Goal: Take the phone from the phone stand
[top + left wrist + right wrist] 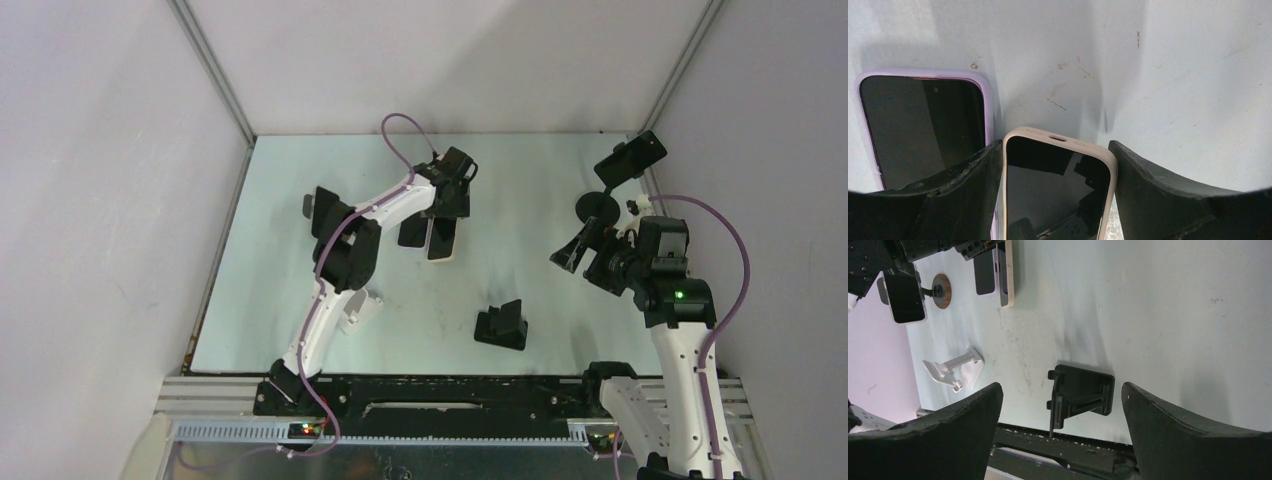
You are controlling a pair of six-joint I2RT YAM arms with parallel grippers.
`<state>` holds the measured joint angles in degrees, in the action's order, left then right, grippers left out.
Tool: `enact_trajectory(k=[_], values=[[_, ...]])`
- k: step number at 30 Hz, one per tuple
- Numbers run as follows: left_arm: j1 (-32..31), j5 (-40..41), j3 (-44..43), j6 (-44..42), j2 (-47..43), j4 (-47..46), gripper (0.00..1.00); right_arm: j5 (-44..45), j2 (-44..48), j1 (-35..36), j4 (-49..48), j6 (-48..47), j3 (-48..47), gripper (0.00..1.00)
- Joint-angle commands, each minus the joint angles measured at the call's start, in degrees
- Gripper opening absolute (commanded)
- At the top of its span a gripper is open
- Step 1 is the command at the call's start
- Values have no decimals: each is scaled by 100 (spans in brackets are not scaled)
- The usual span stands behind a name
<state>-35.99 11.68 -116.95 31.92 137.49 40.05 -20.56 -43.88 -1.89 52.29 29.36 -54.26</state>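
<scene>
A phone in a beige case sits between the fingers of my left gripper, and both pads press its long edges. From above, that phone and the left gripper are at mid-table, right beside a purple-cased phone lying flat. I cannot tell whether the beige phone touches the table. An empty black phone stand stands near the front edge. My right gripper hovers open at the right with nothing between its fingers; its wrist view looks down on the black stand.
A white stand stands upright at the front left. A phone on a round-based stand stands at the left by the left arm. Another phone on a black round-based stand is at the back right corner. Walls enclose the table.
</scene>
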Motion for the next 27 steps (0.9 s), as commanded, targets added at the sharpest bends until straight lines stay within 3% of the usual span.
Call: enact_trajectory(k=[1, 15, 27], values=[[-37, 242, -284, -148, -55, 188, 76, 45, 44, -23, -123, 47, -25, 92], [-40, 285, -264, -88, -51, 237, 90, 51, 123, -22, -70, 23, -25, 92], [-44, 31, -458, -83, -425, 259, 93, -49, 73, -41, -234, 88, -42, 92]])
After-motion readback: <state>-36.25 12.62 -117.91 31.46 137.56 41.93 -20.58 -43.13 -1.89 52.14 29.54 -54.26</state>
